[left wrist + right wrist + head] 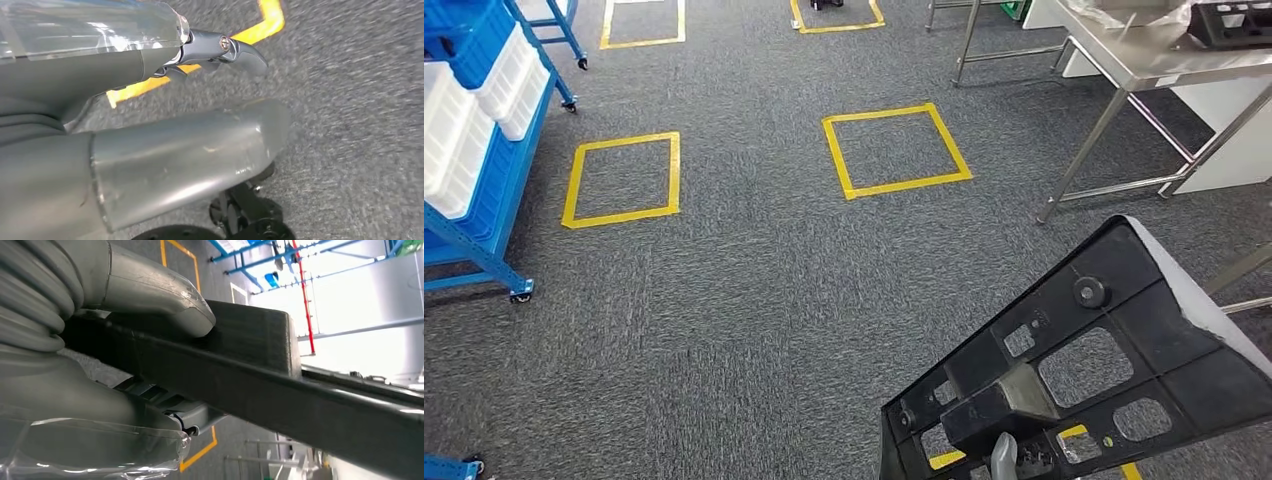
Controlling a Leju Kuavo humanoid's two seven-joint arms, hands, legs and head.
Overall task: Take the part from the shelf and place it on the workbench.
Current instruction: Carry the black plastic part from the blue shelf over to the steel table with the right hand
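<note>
- The right hand (100, 335) has hold of the black plastic part (1104, 360): in the right wrist view its thick grey thumb (155, 290) presses down on one face of the part and the darker fingers (170, 407) close in against the opposite face, so the part is clamped between them.
- From the head view the part is carried low on the robot's right side, up off the grey carpet (754, 300), tilted, its ribbed underside with several cut-out windows and a round boss turned upward. A little of the grey hand shows under the part's near edge.
- The left hand (215, 52) hangs over the carpet with nothing in it. Its dark fingers are curled partly inward, and the thumb (200, 150) lies apart from them with open space between.
- A steel-legged workbench (1144, 60) stands ahead on the right, well apart from the part; another dark object rests on its top at the far corner.
- A blue shelf rack (484, 170) on castors stands on the left, holding white and blue bins.
- 2 squares of yellow tape (894, 150) are marked on the carpet between the rack and the workbench, with more tape outlines farther back.
</note>
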